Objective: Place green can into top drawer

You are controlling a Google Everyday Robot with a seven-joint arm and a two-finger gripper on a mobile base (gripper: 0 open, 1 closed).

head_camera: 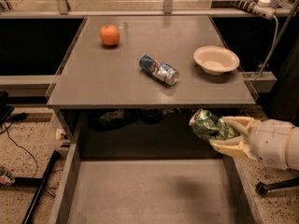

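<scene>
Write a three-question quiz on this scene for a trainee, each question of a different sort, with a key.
1. True or false: the green can lies on the floor of the top drawer.
2. Which thing lies on the table between the orange and the bowl? A) a blue-and-silver can B) a sponge C) a bottle
3. Fill in: the gripper is near the drawer's ____ side as the picture shows it.

Key: 1 false, the gripper is shut on it and holds it in the air. 2 A. 3 right.
</scene>
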